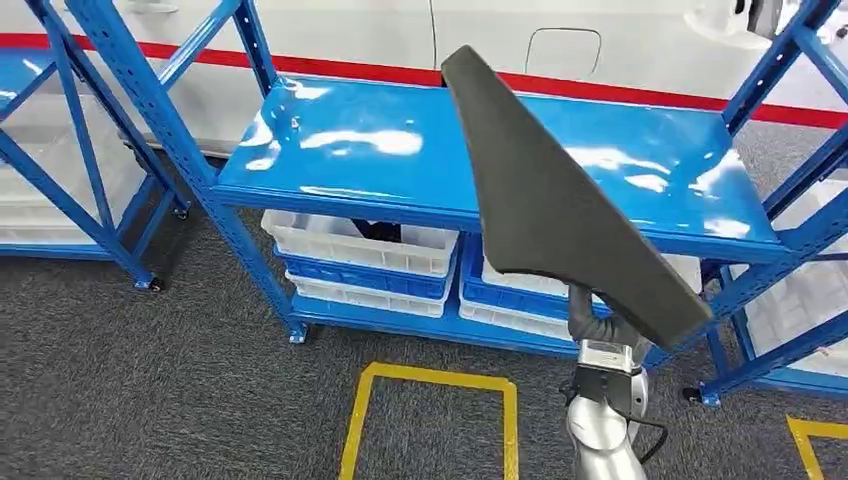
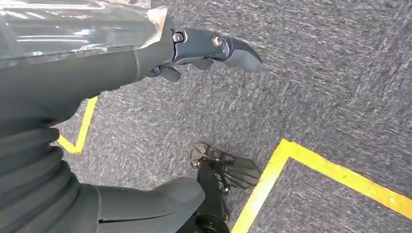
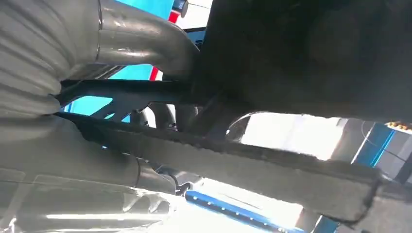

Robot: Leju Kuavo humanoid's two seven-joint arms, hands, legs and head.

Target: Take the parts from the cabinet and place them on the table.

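One dark grey part, long and wedge-shaped, is rising tilted through the middle of the head view, its narrow tip reaching toward the upper centre and its broad end sitting at the lower right. The right robot hand is gripping it from below (the fingers are clamped along its edge in the right wrist view). No writing or label is showing on the part. Behind it, the blue shelf is lying bare and glossy, with white bins stacked underneath. Yellow floor tape is marking a square on the grey carpet at lower centre. The left robot hand is hanging over the carpet, holding nothing, fingers apart.
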